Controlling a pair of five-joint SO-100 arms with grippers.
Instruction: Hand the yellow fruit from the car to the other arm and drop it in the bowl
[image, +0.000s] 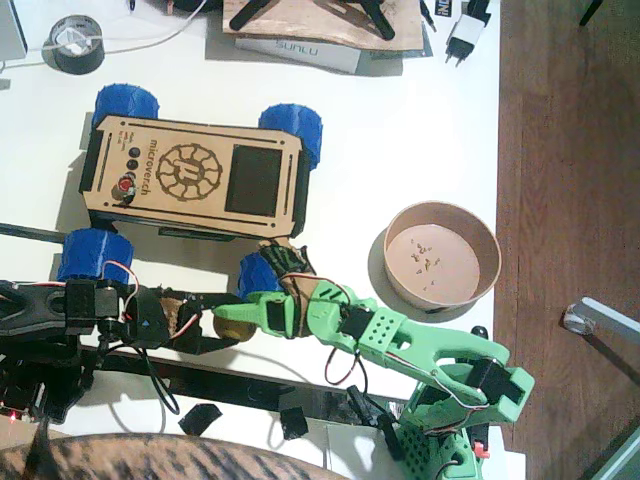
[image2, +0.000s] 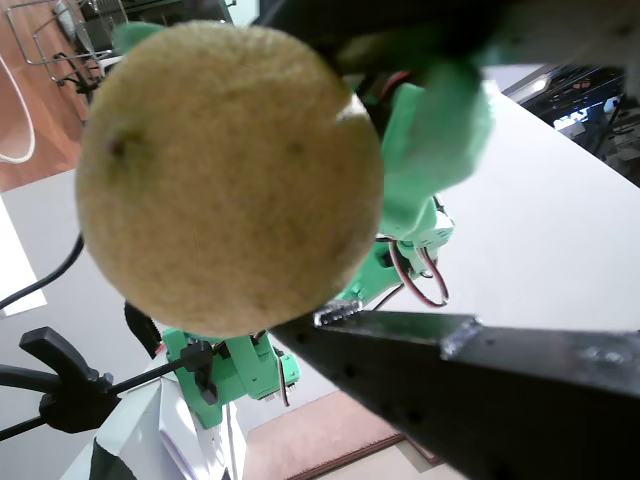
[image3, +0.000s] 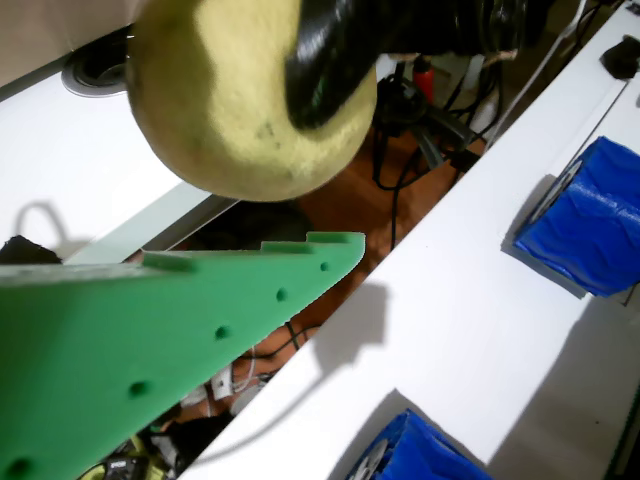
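Observation:
The yellow fruit (image: 234, 322) hangs just above the table's front edge, in front of the car (image: 190, 180) with its blue wheels. My left gripper (image: 225, 322), black, is shut on it from the left. In a wrist view the fruit (image2: 230, 180) sits against a black finger (image2: 480, 380). My right gripper (image: 247, 314), green, reaches in from the right and stands open around the fruit. In a wrist view its green finger (image3: 200, 310) lies a little below the fruit (image3: 230, 110), with a gap between. The bowl (image: 492, 262) stands to the right, holding crumbs.
A black tape roll (image: 76, 44) lies at the back left. A box and board (image: 310, 45) and a plug (image: 465, 35) lie at the back. The table ends at the right, with wooden floor (image: 570, 150) beyond. Striped fabric (image: 120, 460) shows at the bottom edge.

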